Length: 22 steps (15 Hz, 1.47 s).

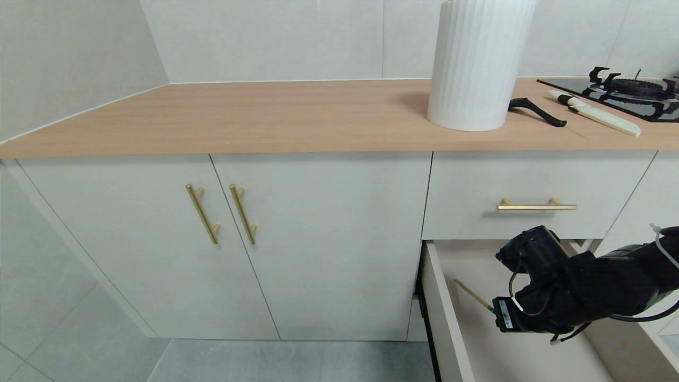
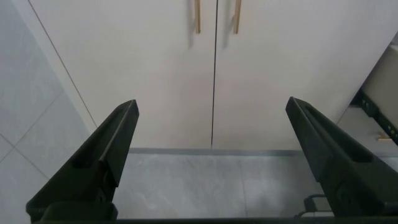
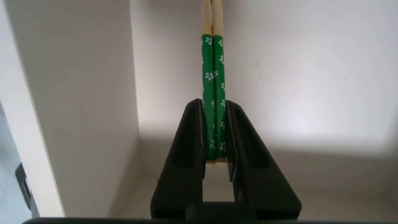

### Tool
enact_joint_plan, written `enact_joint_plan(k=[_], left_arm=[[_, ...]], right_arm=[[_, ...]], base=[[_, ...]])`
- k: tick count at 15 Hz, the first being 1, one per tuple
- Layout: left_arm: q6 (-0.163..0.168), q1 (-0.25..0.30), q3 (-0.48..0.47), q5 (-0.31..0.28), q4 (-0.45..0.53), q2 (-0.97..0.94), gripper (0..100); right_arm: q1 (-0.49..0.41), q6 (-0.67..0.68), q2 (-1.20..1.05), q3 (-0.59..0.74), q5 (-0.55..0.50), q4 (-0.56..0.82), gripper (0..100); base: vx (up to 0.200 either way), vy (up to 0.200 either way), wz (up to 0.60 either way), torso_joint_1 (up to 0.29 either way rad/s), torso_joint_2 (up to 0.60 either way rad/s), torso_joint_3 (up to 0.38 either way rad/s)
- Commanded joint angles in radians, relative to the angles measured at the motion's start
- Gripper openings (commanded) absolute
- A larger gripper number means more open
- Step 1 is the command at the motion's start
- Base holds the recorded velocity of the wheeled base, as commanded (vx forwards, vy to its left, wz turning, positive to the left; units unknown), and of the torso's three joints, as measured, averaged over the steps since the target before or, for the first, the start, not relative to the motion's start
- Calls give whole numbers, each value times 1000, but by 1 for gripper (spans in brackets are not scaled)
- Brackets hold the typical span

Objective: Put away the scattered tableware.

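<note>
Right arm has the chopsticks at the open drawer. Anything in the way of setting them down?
Nothing visible. The right gripper is shut on the chopsticks inside the drawer, with bare drawer floor around them.

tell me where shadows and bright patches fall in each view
Head view: the white ribbed container throws a shadow leftward on the countertop. Right wrist view: a bright patch inside the drawer beside the chopsticks in the right claw. Left wrist view: even light.
</note>
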Motion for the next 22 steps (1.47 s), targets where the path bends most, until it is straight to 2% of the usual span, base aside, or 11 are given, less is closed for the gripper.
enact_joint_plan(k=[1,3,6,14,17,18,22], left_arm=[[0,0,0,0,0,2,100],[0,0,0,0,0,2,100],[0,0,0,0,0,2,100],[0,0,0,0,0,2,100],[0,0,0,2,0,2,100],[0,0,0,2,0,2,100],[0,0,0,0,0,2,100]], right_arm=[[0,-1,-4,23,-7,-33,0],[-1,-1,67,79,-59,-230,0],[0,-4,177,140,-89,-420,0],[37,-2,306,142,-92,-437,0],[37,-2,322,145,-92,-492,0],[36,-2,322,146,-92,-495,100],[37,-2,303,148,-92,-495,100]], base=[[0,0,0,0,0,0],[0,0,0,0,0,0],[0,0,0,0,0,0],[0,0,0,0,0,0],[0,0,0,0,0,0],[0,0,0,0,0,0],[0,0,0,0,0,0]])
